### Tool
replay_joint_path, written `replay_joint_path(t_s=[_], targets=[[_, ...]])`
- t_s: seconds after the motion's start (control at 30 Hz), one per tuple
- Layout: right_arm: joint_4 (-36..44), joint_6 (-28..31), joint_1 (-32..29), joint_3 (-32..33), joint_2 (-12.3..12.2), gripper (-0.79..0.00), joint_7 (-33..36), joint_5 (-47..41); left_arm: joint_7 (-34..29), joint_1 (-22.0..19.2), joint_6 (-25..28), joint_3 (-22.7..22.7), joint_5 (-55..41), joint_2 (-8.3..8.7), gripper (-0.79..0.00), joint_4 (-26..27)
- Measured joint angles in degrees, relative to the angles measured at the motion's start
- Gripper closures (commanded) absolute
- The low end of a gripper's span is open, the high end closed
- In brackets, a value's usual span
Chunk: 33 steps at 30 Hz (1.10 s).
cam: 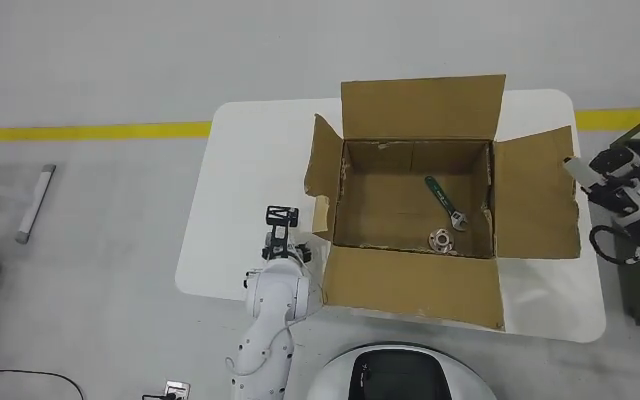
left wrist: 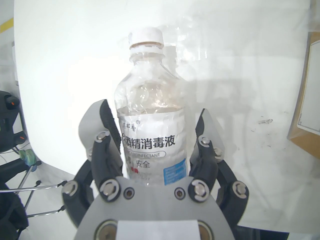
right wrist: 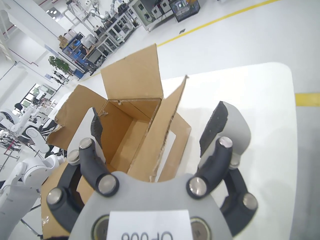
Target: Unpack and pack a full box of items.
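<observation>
One box (cam: 415, 280), flaps open, on worktop (cam: 240, 160); inside, one wrench (cam: 445, 203) and one small round part (cam: 438, 239), indistinct. One bottle (left wrist: 150, 88) at box's 8 o'clock, inside left end effector (left wrist: 154, 108), fingers (left wrist: 107, 118) parted, gap at one pad, base hidden. Right end effector (right wrist: 158, 109): wide open, empty.

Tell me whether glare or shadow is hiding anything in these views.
Left wrist view: the table glares white, so the cap of the bottle nearly melts into it. Top view: even light, the wrench and round fitting in the box plain. Right wrist view: the box's inside is mildly shaded.
</observation>
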<state>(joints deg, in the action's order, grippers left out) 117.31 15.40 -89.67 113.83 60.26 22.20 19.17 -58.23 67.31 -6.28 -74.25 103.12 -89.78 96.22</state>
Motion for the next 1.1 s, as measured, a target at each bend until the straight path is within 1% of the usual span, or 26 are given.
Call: replay_joint_path(t_s=[0.1,0.23,0.33,0.4,0.57,0.6,0.67,1.0,1.03,1.1], targets=[[2.8,0.3,1.0,-0.3,-0.1,-0.785,0.1,0.9,0.4,-0.5,-0.4,0.3,-0.1,-0.08,-0.785,0.3],[7.0,-0.3,3.8,-3.6,-0.4,-0.785,3.7,2.3,0.9,-0.8,-0.2,0.2,1.0,-0.03,-0.785,1.2],[8.6,-1.9,7.0,-8.9,-0.6,-0.785,6.8,4.0,0.9,-0.6,-0.3,-0.4,0.7,0.0,-0.785,2.8],[8.0,-3.6,9.9,-14.0,-0.6,-0.785,8.8,5.8,1.0,-0.5,0.0,-0.8,0.1,0.04,-0.785,3.8],[3.3,-9.4,16.9,-26.5,-0.1,-0.785,10.4,12.1,1.0,-0.5,0.3,-0.9,-0.1,0.06,-0.785,3.9],[2.6,-10.5,17.7,-28.0,0.0,-0.785,10.3,12.9,1.0,-0.5,0.3,-0.9,-0.1,0.06,-0.785,3.9],[2.3,-11.2,18.1,-28.9,0.1,-0.785,10.2,13.2,1.0,-0.5,0.3,-0.9,-0.1,0.05,-0.785,3.9],[2.4,-11.0,18.0,-28.7,0.0,-0.785,10.3,13.4,1.0,-0.5,0.3,-0.9,-0.1,0.05,-0.785,3.9],[2.6,-11.3,18.1,-29.0,0.0,-0.785,10.8,14.3,1.0,-0.5,0.3,-0.9,-0.1,0.05,-0.785,3.9],[3.5,-14.1,19.4,-30.6,-0.1,-0.785,14.2,20.2,1.0,-0.5,0.3,-0.9,-0.1,0.05,-0.785,3.9]])
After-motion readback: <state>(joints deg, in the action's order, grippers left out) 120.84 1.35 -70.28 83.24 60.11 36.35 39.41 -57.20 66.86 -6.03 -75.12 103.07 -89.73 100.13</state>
